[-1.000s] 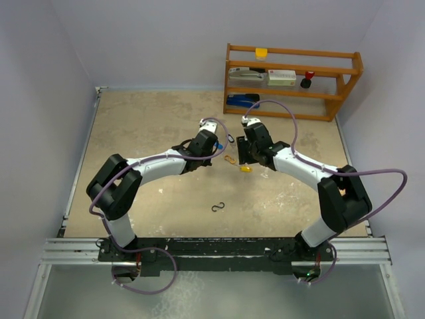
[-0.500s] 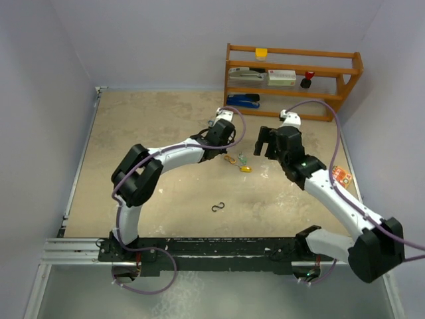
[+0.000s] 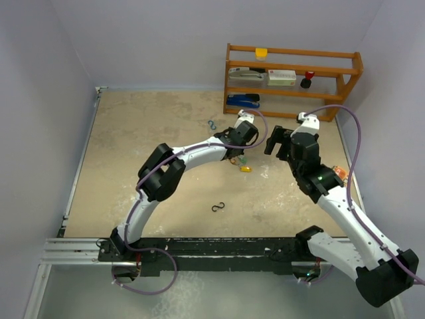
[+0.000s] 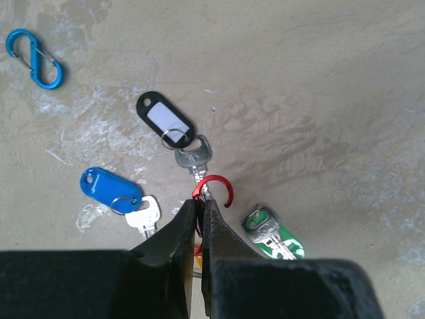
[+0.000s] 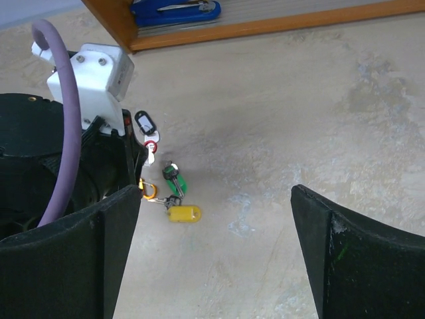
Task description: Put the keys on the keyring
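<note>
Right at the tip of the left tool [image 4: 201, 206], which is pinched shut, sits the red ring [image 4: 214, 188], an open hook shape gripped by its middle. Just beyond it the black-tagged key [image 4: 190, 158] lies with its blade meeting the ring. Its long axis runs up and to the left, away from the tool, with the tag farthest out. I cannot tell whether it is threaded. The blue-tagged key [image 4: 113, 193] lies to the left and the green-tagged key [image 4: 269, 229] to the right, both flat on the tabletop [image 4: 319, 100]. Farther off, the right tool [image 5: 226, 266] hangs spread wide, so the left arm is nearer.
</note>
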Motion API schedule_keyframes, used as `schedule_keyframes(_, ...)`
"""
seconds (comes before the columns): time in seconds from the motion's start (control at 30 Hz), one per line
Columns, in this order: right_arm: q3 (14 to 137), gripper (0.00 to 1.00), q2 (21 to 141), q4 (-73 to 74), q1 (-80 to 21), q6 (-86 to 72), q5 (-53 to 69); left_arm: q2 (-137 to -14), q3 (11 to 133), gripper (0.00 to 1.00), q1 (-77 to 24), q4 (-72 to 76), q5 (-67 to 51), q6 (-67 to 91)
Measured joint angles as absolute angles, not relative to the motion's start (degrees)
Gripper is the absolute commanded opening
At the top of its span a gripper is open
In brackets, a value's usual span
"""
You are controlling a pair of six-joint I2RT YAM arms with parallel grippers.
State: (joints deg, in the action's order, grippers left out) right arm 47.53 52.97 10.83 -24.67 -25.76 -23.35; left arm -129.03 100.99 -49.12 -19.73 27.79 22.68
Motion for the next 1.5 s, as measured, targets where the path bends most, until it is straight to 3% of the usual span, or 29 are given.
schedule_keyframes(1.5, 46.41, 1.00, 47.92, 12.99, -23.49, -24.84, -24.77, -134.26, 107.35, 0.00, -51.07, -26.04, 29.02, 22.76)
